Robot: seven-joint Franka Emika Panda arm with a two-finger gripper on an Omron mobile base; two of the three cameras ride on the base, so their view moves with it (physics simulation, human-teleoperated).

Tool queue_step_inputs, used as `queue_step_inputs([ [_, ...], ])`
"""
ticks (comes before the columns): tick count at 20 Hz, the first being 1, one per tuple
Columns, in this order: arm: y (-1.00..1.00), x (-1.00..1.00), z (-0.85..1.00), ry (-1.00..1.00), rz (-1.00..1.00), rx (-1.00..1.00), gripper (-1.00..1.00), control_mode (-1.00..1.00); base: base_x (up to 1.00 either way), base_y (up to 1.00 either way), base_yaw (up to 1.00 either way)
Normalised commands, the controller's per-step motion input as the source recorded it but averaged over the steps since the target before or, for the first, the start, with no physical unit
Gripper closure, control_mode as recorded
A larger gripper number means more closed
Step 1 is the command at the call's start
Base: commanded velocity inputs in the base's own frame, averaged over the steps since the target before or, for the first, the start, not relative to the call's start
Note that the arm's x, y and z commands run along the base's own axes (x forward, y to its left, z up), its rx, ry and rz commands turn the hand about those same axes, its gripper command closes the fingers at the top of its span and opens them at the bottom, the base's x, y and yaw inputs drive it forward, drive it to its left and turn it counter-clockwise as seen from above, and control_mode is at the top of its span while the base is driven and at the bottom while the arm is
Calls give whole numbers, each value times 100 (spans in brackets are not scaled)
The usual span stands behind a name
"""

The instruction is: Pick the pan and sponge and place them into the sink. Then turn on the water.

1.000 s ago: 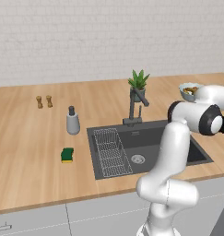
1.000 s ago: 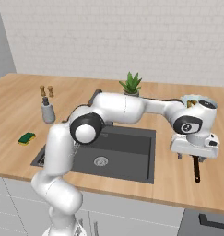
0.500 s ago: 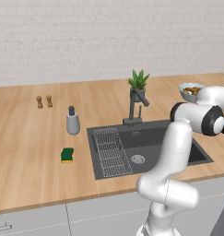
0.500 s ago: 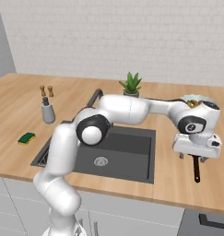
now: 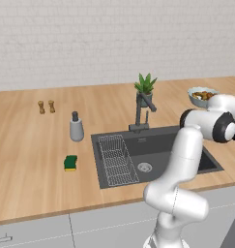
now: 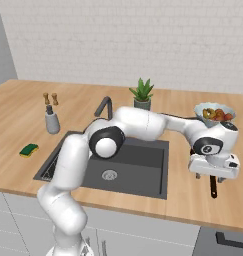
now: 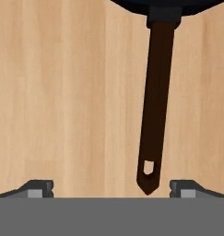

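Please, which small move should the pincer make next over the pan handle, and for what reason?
Probably lower straight down and then close. The pincer is open above the counter, and the tip of the pan's handle lies between its fingertips, nearer the one on the view's right. Nothing is held yet, and the pan must go into the sink.

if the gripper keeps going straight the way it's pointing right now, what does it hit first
Most likely the pan's handle, lying between the open fingertips over the wooden counter. The gripper points straight down there; depth is unclear, so it might meet wood beside the handle.
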Motion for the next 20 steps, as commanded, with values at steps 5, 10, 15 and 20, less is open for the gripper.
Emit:
queue_step_inputs([
  [5, -7, 4, -45, -7, 0, -5, -100, -100, 0, 0, 0],
  [10, -1, 8, -27, -1, 0, -2, -100, -100, 0, 0, 0],
  [15, 3, 12, -20, 0, -1, -2, -100, -100, 0, 0, 0],
  [20, -6, 18, -5, 0, 0, 0, -100, -100, 0, 0, 0],
])
